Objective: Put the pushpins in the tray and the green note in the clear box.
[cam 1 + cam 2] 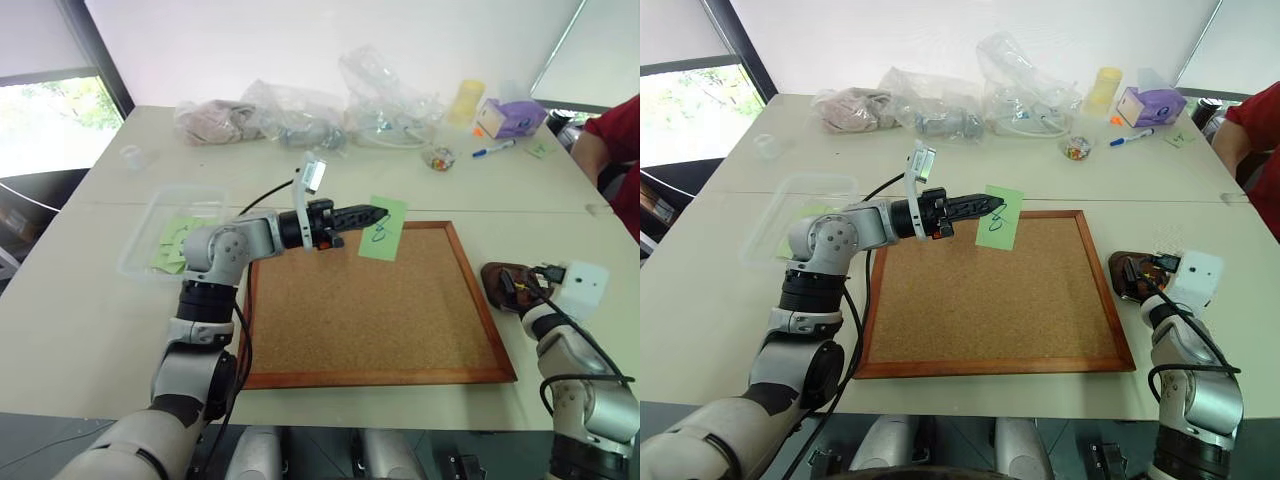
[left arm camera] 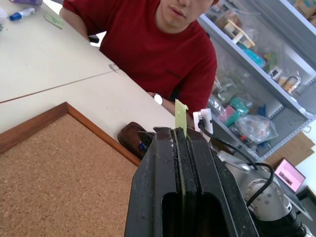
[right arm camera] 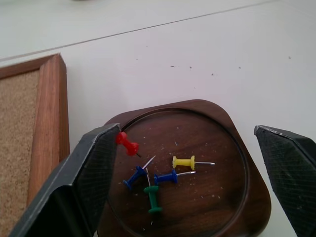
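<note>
Left end effector [image 1: 378,212] clamped, pointing right; right end effector [image 3: 192,163] spread wide.

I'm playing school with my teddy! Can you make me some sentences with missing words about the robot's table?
1. The left tool is shut on the green ____.
2. The pushpins lie inside the dark brown ____.
3. The right tool hangs over the tray with its jaws ____.
4. The green note is held above the ____ board with the wooden frame.

Missing words: note; tray; open; cork
</note>
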{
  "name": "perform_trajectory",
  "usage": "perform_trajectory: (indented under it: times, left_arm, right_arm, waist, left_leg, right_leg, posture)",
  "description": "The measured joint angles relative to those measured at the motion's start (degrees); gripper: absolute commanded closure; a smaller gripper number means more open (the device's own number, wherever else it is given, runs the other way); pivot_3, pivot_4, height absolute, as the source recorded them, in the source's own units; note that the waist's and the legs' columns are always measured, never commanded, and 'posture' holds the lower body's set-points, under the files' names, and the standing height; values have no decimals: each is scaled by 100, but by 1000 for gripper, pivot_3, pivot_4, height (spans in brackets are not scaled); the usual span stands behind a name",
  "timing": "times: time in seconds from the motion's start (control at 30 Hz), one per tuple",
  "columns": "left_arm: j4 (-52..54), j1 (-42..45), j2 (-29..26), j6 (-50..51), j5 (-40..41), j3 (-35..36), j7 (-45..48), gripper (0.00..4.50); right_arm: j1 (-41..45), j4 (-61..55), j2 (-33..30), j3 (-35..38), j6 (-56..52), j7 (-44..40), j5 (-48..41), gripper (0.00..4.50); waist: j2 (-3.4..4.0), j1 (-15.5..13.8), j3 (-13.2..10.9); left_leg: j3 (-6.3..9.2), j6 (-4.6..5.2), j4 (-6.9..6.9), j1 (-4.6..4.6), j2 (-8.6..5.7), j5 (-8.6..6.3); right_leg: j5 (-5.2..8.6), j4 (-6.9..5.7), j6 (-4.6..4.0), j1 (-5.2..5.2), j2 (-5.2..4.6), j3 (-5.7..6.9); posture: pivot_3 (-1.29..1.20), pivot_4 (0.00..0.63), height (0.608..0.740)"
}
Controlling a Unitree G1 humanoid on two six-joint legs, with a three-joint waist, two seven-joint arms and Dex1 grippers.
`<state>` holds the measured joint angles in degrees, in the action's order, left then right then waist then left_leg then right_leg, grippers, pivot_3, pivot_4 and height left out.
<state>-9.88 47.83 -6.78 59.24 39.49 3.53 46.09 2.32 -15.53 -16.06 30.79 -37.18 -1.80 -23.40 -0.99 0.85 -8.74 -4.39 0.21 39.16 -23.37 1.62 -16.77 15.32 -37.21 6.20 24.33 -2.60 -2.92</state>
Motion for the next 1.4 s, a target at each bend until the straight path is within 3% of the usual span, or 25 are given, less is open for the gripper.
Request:
perform_trajectory:
  times: [0.4, 0.67, 0.83, 0.9, 1.03, 1.1, 1.4]
  left_arm:
    - [-3, 0, -18, -33, -1, -6, 0, 4500]
    - [-89, 181, -577, -246, -11, 107, 4, 4500]
    - [-115, 198, -645, -265, -9, 176, 21, 4500]
    - [-115, 194, -634, -266, -9, 173, 19, 4500]
    - [-114, 164, -616, -265, -9, 167, 11, 4500]
    - [-114, 142, -613, -267, -9, 158, 11, 4500]
    - [-115, 138, -601, -359, -10, 120, 13, 4500]
  right_arm:
    - [114, -13, 188, 671, -400, 221, -1184, 50]
    - [106, -519, 275, 1000, -308, 168, -2296, 50]
    - [90, -551, 415, 1012, -305, 357, -2753, 50]
    - [-9, -552, 350, 915, -223, 365, -2660, 50]
    - [-631, -548, -423, 8, 71, 140, -1419, 50]
    - [-750, -504, -513, -250, 158, 74, -1038, 50]
    - [-742, -360, -497, -466, 195, -45, -709, 50]
  waist:
    - [0, 0, 0]
    - [3, 13, -2]
    - [3, -11, -2]
    - [4, -10, -2]
    - [4, 7, -2]
    - [4, 15, -2]
    - [4, -8, -3]
  left_leg:
    - [0, 0, 0, 0, 1, 0]
    - [1, 0, -2, 0, 8, 0]
    - [0, 1, -2, -2, 6, 0]
    - [0, 1, -2, -2, 5, 0]
    - [-2, 1, -3, -2, 2, -1]
    - [-1, 1, -2, 0, 2, -1]
    - [-1, 1, -2, -1, 4, -1]
  right_leg:
    - [0, 1, 0, 0, -1, 0]
    - [0, 1, 0, 0, 2, 0]
    - [0, 2, 0, 0, -2, 0]
    - [0, 4, 0, 0, -3, 0]
    - [1, 6, 0, 1, -2, 0]
    - [1, 4, 0, 1, 1, 0]
    - [1, 4, 0, 1, 0, -1]
  posture:
    - [0, 150, 737]
    - [0, 150, 737]
    - [0, 150, 737]
    - [0, 150, 737]
    - [0, 150, 737]
    - [0, 150, 737]
    - [0, 150, 737]
